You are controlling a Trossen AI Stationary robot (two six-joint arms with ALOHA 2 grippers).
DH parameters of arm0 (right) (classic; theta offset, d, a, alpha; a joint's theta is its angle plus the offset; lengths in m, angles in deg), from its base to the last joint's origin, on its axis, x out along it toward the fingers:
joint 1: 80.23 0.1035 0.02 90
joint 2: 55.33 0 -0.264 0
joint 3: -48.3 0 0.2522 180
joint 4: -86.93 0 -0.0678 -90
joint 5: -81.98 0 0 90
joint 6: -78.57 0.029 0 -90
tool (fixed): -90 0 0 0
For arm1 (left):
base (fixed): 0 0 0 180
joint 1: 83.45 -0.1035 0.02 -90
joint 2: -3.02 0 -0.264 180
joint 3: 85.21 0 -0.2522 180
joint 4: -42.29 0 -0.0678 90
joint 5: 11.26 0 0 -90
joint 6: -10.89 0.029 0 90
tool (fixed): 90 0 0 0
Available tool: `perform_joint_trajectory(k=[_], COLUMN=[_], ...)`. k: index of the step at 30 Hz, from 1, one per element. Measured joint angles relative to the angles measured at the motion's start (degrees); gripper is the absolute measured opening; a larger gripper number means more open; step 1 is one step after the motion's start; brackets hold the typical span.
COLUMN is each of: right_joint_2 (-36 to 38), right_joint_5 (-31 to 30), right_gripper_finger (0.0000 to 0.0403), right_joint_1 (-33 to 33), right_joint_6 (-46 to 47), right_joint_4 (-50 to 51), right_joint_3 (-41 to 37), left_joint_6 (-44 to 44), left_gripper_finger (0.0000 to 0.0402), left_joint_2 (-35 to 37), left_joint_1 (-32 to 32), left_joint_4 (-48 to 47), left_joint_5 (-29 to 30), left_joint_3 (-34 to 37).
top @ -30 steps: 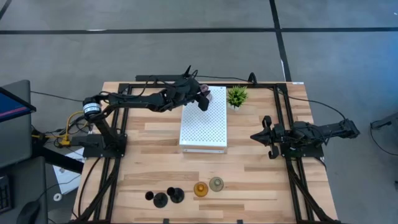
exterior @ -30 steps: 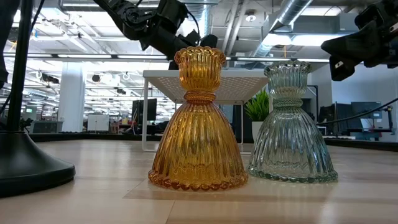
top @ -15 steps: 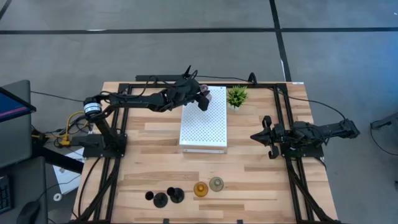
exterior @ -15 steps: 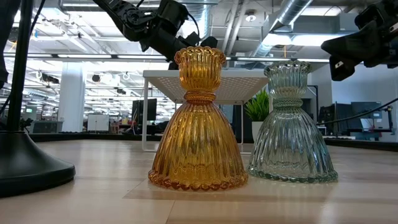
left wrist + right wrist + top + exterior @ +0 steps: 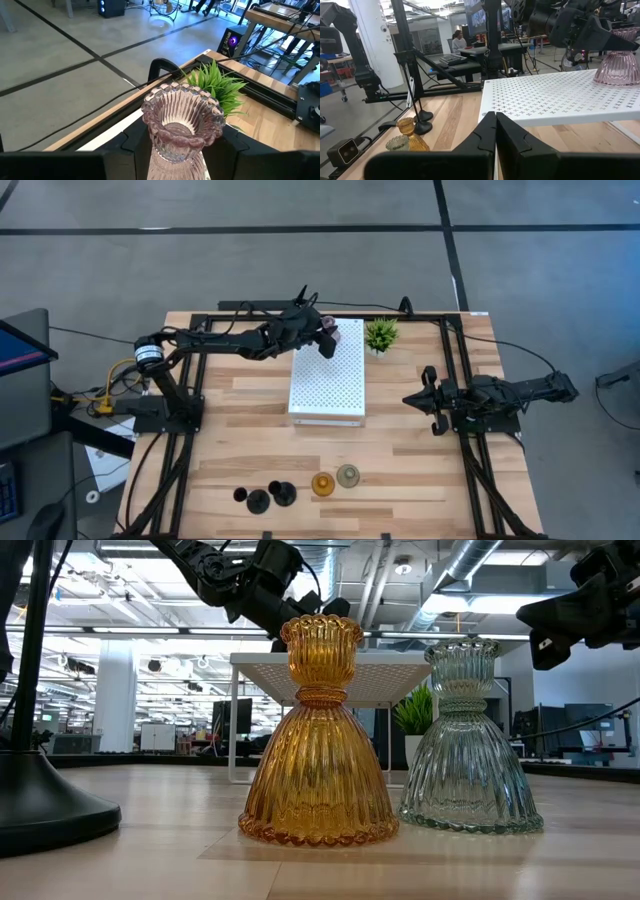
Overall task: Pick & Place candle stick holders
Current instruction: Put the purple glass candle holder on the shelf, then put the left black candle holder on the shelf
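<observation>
Pink glass holder (image 5: 181, 125): sitting between the left gripper's (image 5: 326, 338) fingers, gripped low on its neck, flared mouth upward; its base looks to be resting on the white perforated shelf (image 5: 327, 380).
Left fingers: holding the pink holder near the middle of the shelf's far edge, probably keeping it steady until it sits flat.
Green plant (image 5: 381, 334): standing just beyond those fingers, beside the shelf, apart from the glass.
Right gripper (image 5: 432, 401): waiting off the shelf's right side, fingers pressed together, holding nothing.
Amber holder (image 5: 322, 484) and grey-green holder (image 5: 348, 475): standing side by side at the table's front edge, well away from both grippers.
Two black holders (image 5: 270, 497): waiting beside the amber one, likely next to be carried.
</observation>
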Motion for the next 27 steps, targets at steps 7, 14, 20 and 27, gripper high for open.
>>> perform_joint_trajectory(k=[7,14,20,27], right_joint_2=[0.0,0.0,0.0,0.0], right_joint_5=[0.2,0.2,0.2,0.2], right_gripper_finger=[0.0000,0.0000,0.0000,0.0000], right_joint_1=[0.0,0.0,0.0,0.0], right_joint_6=[0.0,0.0,0.0,0.0], right_joint_4=[0.0,0.0,0.0,0.0], right_joint_3=[0.0,0.0,0.0,0.0], left_joint_6=[0.0,0.0,0.0,2.8], left_gripper_finger=[0.0184,0.0223,0.0236,0.0244], left_joint_2=[0.0,0.0,3.0,8.6], left_joint_1=[0.0,0.0,0.0,0.4], left_joint_4=[0.2,0.3,2.5,3.0], left_joint_5=[0.0,0.0,-0.2,-5.3], left_joint_3=[-0.1,-0.1,-0.1,-0.1])
